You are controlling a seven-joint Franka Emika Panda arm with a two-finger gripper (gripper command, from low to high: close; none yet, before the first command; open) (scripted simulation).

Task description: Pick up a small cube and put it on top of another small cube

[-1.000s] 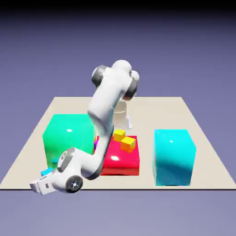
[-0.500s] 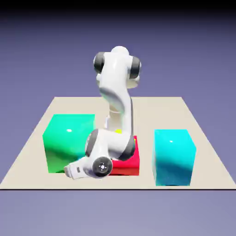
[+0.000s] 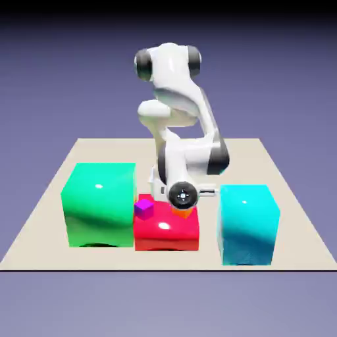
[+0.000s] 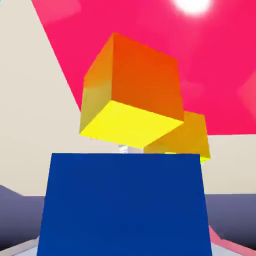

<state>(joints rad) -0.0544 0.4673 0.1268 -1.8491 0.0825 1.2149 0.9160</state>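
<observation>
- The gripper (image 3: 186,205) hangs over the red block (image 3: 167,230), at the far right part of its top, with the white arm (image 3: 176,105) folded above it; in the exterior view the fingers themselves are hidden behind the wrist.
- In the hand view the small blue cube (image 4: 125,204) fills the lower half of the picture, right where the fingertips would show, so the jaws are clamped together on it and it rides in the hand, off the table.
- Beyond the blue cube, toward 12 o'clock in the hand view, sits an orange cube (image 4: 131,92) with a yellow face turned to the camera; a second orange-yellow cube (image 4: 186,137) is just behind it toward 4 o'clock, partly covered by it.
- Both of these rest on the red block's top, which spreads across the upper right of the hand view, with beige table (image 4: 35,120) at 9 o'clock.
- In the exterior view only a sliver of orange (image 3: 183,213) shows under the hand.
- A small purple cube (image 3: 144,209) lies on the red block at about 9 o'clock from the gripper, near but apart from it.
- A big green block (image 3: 99,205) stands just beside the red block on the exterior view's left, and a big cyan block (image 3: 248,224) stands apart on the exterior view's right.
</observation>
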